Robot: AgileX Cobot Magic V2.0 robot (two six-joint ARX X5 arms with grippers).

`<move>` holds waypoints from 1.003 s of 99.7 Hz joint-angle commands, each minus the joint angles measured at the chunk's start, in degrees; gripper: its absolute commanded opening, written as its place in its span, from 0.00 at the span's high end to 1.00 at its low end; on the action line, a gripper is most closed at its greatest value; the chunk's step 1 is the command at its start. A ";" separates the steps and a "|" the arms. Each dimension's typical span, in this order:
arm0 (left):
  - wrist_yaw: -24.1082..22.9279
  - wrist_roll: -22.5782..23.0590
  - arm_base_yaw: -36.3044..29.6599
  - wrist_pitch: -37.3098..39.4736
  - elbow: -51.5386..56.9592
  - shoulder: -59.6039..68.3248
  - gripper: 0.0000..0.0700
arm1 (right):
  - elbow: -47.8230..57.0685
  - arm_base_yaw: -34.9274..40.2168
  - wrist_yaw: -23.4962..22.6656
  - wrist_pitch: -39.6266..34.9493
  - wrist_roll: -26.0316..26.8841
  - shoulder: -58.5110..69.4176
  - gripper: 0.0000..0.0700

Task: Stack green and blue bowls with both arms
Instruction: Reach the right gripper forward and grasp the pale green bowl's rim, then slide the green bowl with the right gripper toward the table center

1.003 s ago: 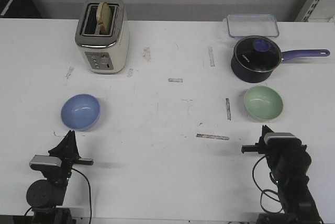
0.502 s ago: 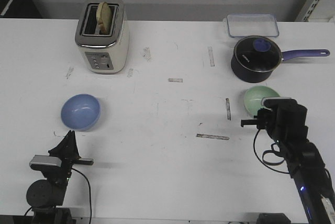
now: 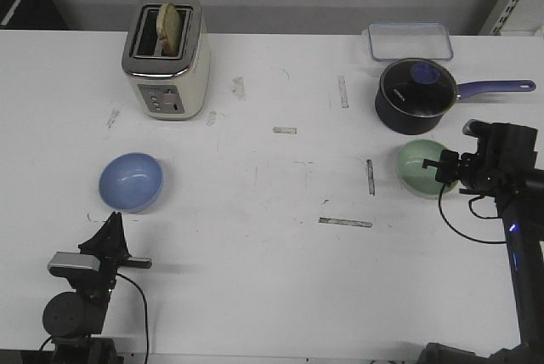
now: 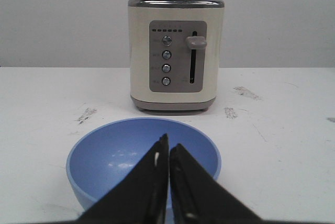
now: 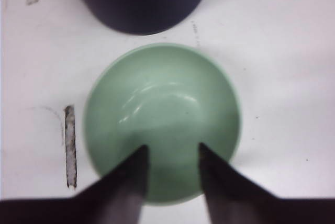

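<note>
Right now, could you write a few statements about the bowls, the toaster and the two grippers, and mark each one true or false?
1. The green bowl sits on the table just in front of the saucepan. True.
2. The right gripper is shut around the green bowl's rim. False: its fingers are spread apart over the bowl, and no grip shows.
3. The blue bowl is already stacked inside the green one. False: it stands alone on the table's left side, in front of the toaster.
4. The left gripper has its fingers pressed together. True.
5. The toaster's slots are empty. False: a slice of bread sticks up from it.
</note>
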 commanded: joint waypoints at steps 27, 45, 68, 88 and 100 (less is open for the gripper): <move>-0.11 0.28 0.07 0.90 -1.22 -0.11 1.00 | 1.44 -5.75 -2.12 -0.22 1.07 7.41 0.44; -0.11 0.28 0.04 0.90 -1.22 -0.11 1.00 | 1.44 -5.73 -2.21 1.66 1.05 12.66 0.44; -0.11 0.28 0.07 0.90 -1.22 -0.11 1.00 | 1.44 -5.73 -2.16 3.80 1.44 16.22 0.66; -0.09 0.28 0.04 0.90 -1.22 -0.11 1.00 | 1.44 -5.73 -2.14 4.22 1.42 16.00 0.98; -0.11 0.28 0.04 0.90 -1.22 -0.11 1.00 | 1.44 -5.73 -2.19 5.16 1.46 15.21 1.00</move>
